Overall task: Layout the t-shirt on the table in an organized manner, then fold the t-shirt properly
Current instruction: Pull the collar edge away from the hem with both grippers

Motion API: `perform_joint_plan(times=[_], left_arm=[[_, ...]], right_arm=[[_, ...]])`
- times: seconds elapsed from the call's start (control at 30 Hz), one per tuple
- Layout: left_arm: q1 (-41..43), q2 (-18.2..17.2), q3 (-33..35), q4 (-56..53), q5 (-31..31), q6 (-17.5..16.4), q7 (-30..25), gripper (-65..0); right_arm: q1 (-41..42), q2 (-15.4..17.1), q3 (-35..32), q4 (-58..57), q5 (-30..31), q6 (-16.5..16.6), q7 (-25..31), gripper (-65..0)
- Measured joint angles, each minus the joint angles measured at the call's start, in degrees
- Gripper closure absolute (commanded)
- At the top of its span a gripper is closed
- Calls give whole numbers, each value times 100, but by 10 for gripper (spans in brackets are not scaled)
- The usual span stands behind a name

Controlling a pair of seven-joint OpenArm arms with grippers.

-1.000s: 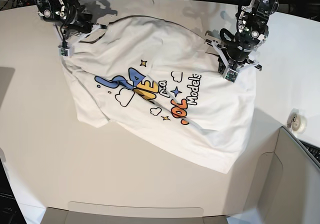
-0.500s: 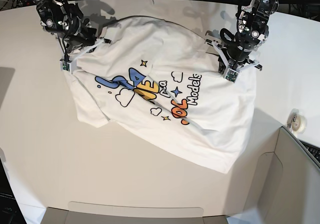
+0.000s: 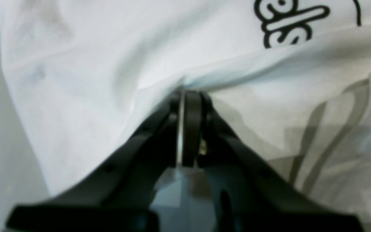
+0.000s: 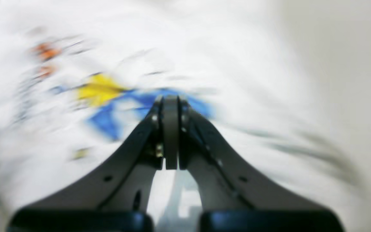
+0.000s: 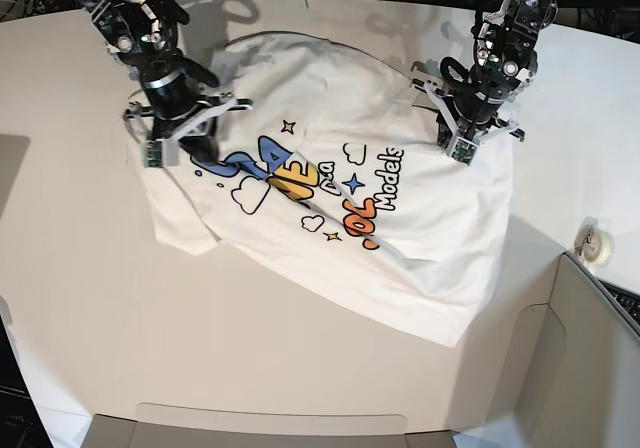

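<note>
Roughly in the middle of the table (image 5: 90, 298), the t-shirt (image 5: 420, 258) lies print side up, rumpled and skewed, its hem trailing toward the near right. At the shirt's far right edge the left gripper (image 5: 468, 140) is clenched on a fold of the white cloth, the pinched ridge rising just beyond its tips beside the black "Models" lettering (image 3: 285, 22). At the far left, the right gripper (image 5: 170, 143) has its jaws pressed together over the shirt near the blue and yellow print (image 4: 108, 96); the blurred wrist view shows no cloth between them. A small roll of tape (image 5: 600, 248) sits at the right.
</note>
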Motion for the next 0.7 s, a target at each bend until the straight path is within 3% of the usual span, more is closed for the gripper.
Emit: perform_joint_plan(times=[0.1, 0.2, 0.33, 0.43, 0.53, 0.7], left_arm=[[-35, -15, -2, -4, -24, -20, 9, -28], [-129, -15, -2, -28, -20, -22, 83, -28], [-157, -13, -2, -68, -13, -22, 76, -28], [-162, -13, -2, -109, -15, -42, 26, -28], [-162, -13, -2, -116, -17, -39, 20, -28], [-175, -13, -2, -120, -17, -39, 20, -28]], right_arm=[[645, -136, -1357, -7, -13, 109, -48, 0], [927, -247, -1947, 4, 24, 103, -841, 0], [619, -485, -1714, -7, -57, 9, -1753, 0], [232, -514, -1357, -7, 17, -380, -2385, 0], [70, -463, -951, -7, -68, -601, -2542, 0], [-85, -389, -796, -7, -24, -590, -2579, 0]])
